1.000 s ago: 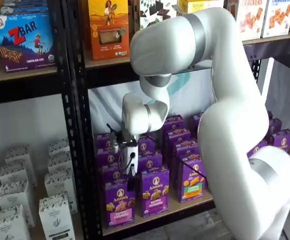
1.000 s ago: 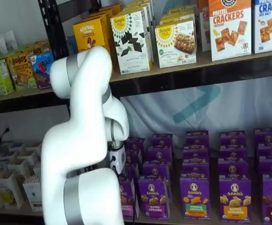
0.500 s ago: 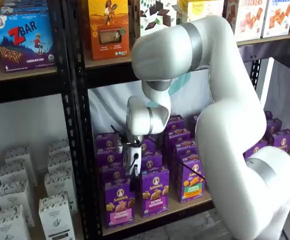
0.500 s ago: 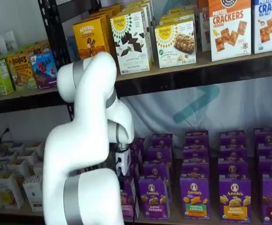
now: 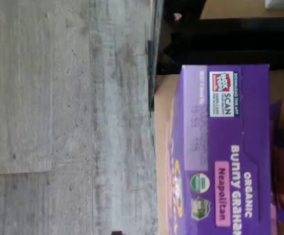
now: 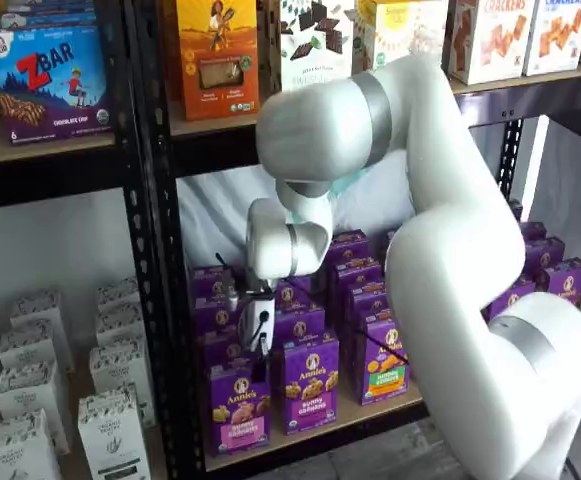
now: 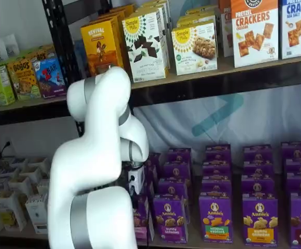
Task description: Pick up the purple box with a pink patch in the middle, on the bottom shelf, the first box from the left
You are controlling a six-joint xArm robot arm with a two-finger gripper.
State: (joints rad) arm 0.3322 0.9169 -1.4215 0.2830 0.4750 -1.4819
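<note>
A blue ZBar box (image 6: 48,80) stands on the upper left shelf; an orange Revival box (image 6: 216,55) sits beside it; white patterned cartons (image 6: 30,400) crowd the lower left; Pretzel Crackers box (image 7: 253,31) stands above; grey plank floor (image 5: 68,122) below.

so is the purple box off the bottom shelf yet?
No, in a shelf view the purple box stands upright on the bottom shelf, at the front of its row.

Bottom shelf (image 6: 370,412): light-brown board, black front rail, between black perforated uprights. Purple box (image 6: 239,407) stood upright at front of leftmost row, near front edge, more purple boxes lined up behind it. Just beside it stood Bunny Grahams box (image 6: 310,382), then box with orange-green panel (image 6: 384,360). Grey plank floor (image 5: 68,117) lay below shelf edge.
</note>
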